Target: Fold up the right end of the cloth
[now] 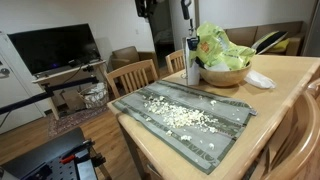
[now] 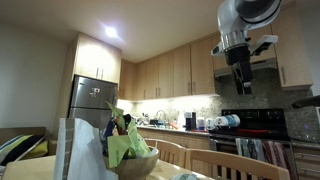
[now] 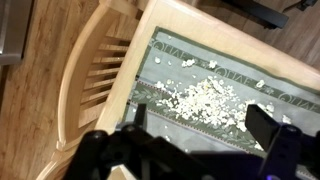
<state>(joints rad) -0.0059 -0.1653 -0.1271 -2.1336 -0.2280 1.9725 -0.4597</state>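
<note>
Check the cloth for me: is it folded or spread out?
Spread out. The cloth lies flat on the table, with no end turned over in an exterior view or the wrist view.

- Wrist view: the gripper (image 3: 200,128), jaws spread wide, looms as a dark blur along the picture's bottom, masking part of the cloth (image 3: 200,85); the cloth also runs off the right edge.
- In an exterior view, the table (image 1: 290,75) is cropped at right and bottom; the green contents of the bowl (image 1: 225,76) are too blurred to name.
- In an exterior view, the arm (image 2: 245,15) is cut off at the top and the bowl (image 2: 140,162) at the bottom; the low angle hides the table's top.
</note>
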